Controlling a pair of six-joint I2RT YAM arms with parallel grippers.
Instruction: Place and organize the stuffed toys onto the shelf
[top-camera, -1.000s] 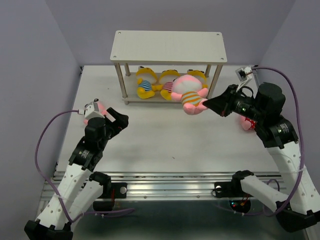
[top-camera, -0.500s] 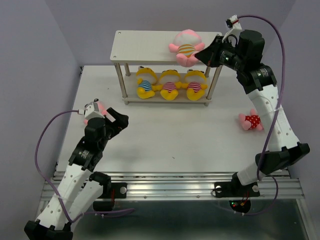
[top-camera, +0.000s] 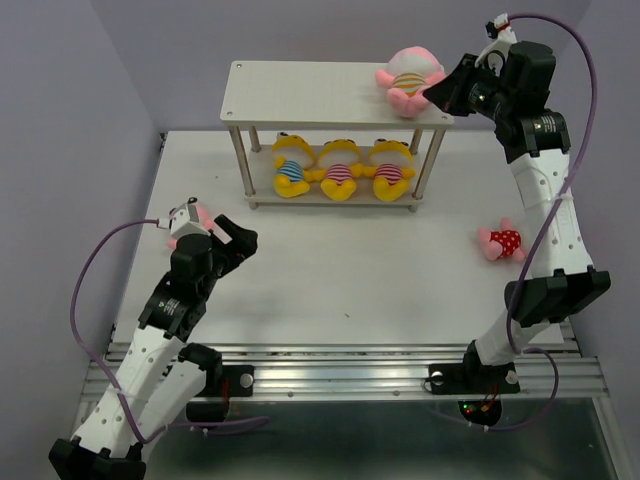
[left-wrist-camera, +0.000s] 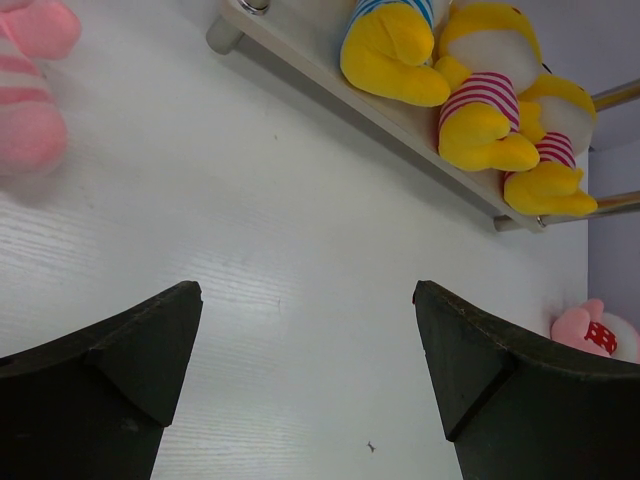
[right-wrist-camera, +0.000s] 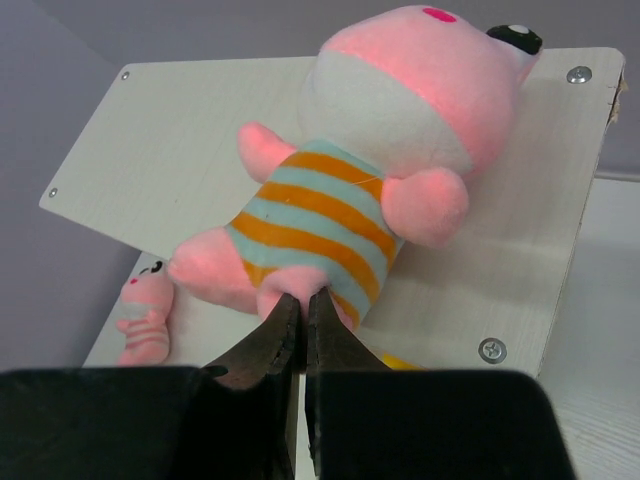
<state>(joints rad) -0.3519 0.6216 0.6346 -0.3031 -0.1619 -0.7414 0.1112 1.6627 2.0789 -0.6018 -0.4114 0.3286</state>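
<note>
The shelf (top-camera: 300, 92) stands at the back of the table. Three yellow stuffed toys (top-camera: 340, 168) sit in a row on its lower board; they also show in the left wrist view (left-wrist-camera: 480, 110). My right gripper (top-camera: 436, 94) is shut on a leg of a pink toy in an orange and blue striped outfit (top-camera: 408, 78), which lies on the right end of the top board (right-wrist-camera: 560, 200). The pinch shows in the right wrist view (right-wrist-camera: 303, 305). A pink toy in red polka dots (top-camera: 500, 241) lies on the table at right. A pink striped toy (top-camera: 197, 215) lies by my open left gripper (top-camera: 240, 240).
Purple walls close in the table at the back and both sides. The arm bases and a metal rail (top-camera: 340, 365) run along the near edge. The left arm's cable (top-camera: 85, 280) loops out to the left.
My right gripper has carried the pink striped toy from the table up onto the top board and along it to the right end. The left arm has not moved.
</note>
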